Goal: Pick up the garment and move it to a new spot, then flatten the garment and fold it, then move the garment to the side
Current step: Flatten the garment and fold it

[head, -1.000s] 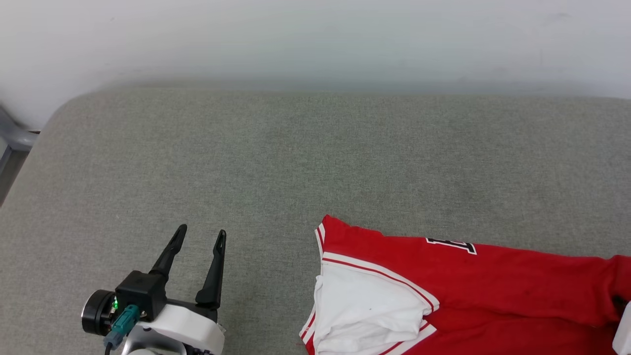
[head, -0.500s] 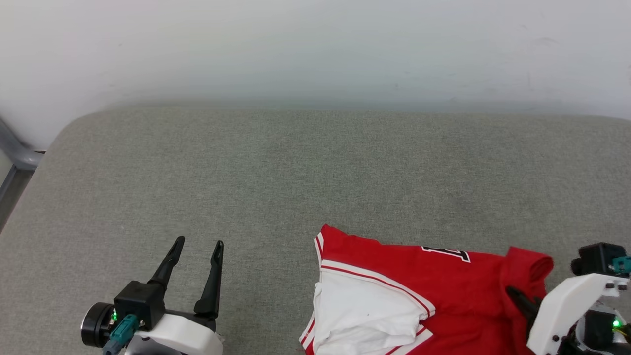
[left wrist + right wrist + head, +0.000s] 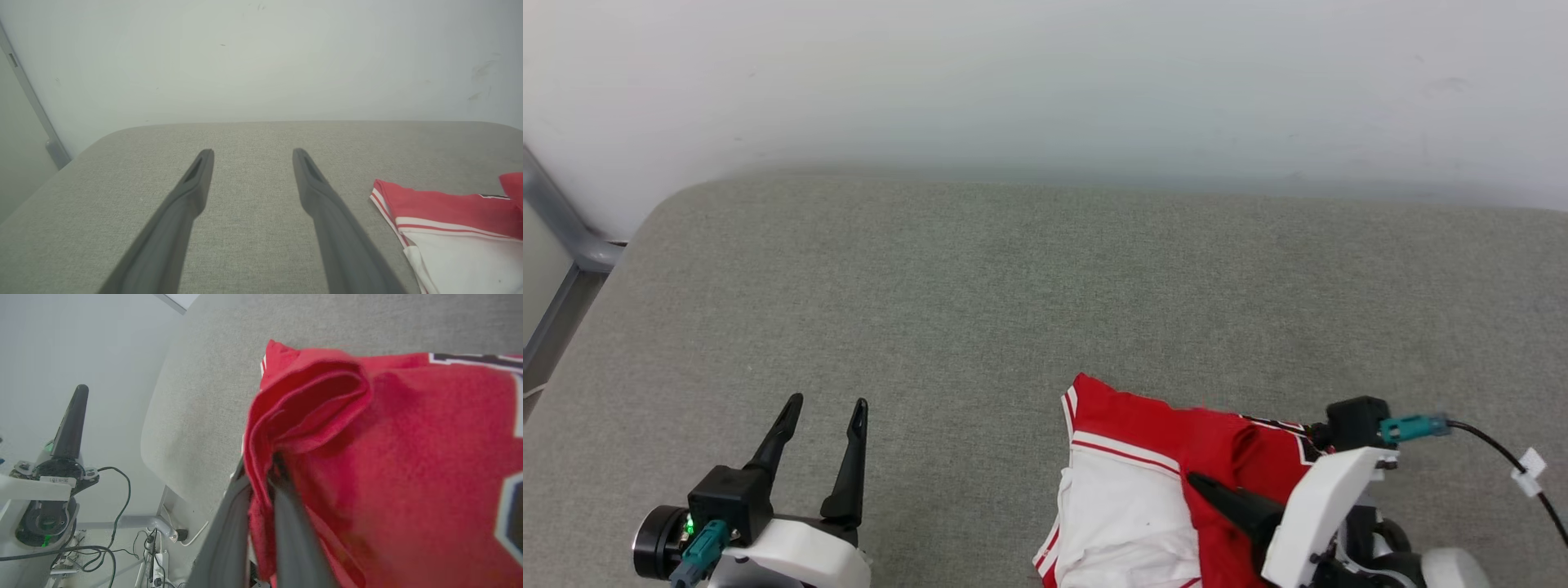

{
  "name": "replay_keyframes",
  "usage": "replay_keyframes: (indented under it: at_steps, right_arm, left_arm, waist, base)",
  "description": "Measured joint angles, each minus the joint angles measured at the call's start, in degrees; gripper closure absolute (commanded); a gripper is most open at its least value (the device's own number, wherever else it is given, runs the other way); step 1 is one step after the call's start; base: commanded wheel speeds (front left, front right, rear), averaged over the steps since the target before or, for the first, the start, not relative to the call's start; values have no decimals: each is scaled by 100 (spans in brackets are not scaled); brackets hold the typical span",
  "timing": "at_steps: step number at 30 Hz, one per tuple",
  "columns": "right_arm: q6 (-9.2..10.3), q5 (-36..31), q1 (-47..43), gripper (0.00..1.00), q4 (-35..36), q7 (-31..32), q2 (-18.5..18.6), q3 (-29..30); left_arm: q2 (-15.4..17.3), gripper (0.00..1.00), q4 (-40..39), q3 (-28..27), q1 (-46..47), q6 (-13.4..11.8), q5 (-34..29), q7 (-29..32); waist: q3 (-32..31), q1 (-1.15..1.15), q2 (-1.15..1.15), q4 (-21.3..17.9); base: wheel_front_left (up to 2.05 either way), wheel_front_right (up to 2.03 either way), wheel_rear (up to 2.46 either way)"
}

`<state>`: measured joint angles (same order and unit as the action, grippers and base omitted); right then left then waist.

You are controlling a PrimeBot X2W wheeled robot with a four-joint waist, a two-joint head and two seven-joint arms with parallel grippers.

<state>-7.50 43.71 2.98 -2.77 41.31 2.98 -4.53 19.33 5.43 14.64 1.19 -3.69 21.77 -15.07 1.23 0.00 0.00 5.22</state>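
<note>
The garment (image 3: 1152, 420) is a red jersey with a white sleeve and striped trim, lying at the front right of the grey cushion (image 3: 1013, 269). My right gripper (image 3: 1196, 482) is shut on a fold of its red fabric and holds that fold over the shirt's middle. In the right wrist view the red cloth (image 3: 388, 437) bunches around my right gripper (image 3: 263, 469), hiding the fingertips. My left gripper (image 3: 825, 404) hovers open over bare cushion to the garment's left. The left wrist view shows my left gripper (image 3: 251, 153) with nothing in it and the garment (image 3: 449, 204) at its right.
A white wall runs behind the cushion. A grey metal frame (image 3: 564, 237) stands past the cushion's left edge. In the right wrist view, cables and a power strip (image 3: 157, 563) lie on the floor below the cushion's rounded corner, with my left gripper (image 3: 71, 420) beyond.
My right gripper came into view from the right and has swept left, dragging the garment's right part over its middle. The left gripper stayed open; the camera shifted slightly.
</note>
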Motion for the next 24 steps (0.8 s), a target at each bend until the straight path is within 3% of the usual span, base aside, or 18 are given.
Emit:
replay_keyframes:
  at_steps: [5, 12, 13, 14, 19, 24]
  right_arm:
    - [0, 320, 354, 100, -613, -514, -3, -568]
    - [0, 261, 970, 100, -1672, -1035, -4, -1113]
    - [0, 272, 1043, 91, -1801, -1118, -5, -1202]
    - [0, 260, 1111, 0, -1890, -1187, -2, -1317]
    - [0, 565, 1342, 0, -2096, -1379, -11, -1833]
    - [0, 397, 1586, 0, -2147, -1492, -12, -2005]
  left_arm:
    - [10, 0, 27, -53, 24, 0, -2, 1]
    - [-54, 0, 70, -56, 60, 67, -45, 1]
    - [-59, 0, 80, -62, 69, 75, -52, 1]
    - [-66, 0, 90, -65, 75, 96, -66, 1]
    - [-119, 0, 132, -111, 99, 140, -101, 1]
    - [-142, 0, 169, -215, 100, 169, -122, 1]
  waist:
    - [70, 0, 0, 74]
    - [198, 0, 0, 219]
    - [215, 0, 0, 238]
    - [229, 0, 0, 257]
    - [257, 0, 0, 308]
    - [242, 0, 0, 252]
  base:
    - [0, 0, 0]
    - [0, 0, 0]
    - [0, 0, 0]
    - [0, 0, 0]
    - [0, 0, 0]
    - [0, 0, 0]
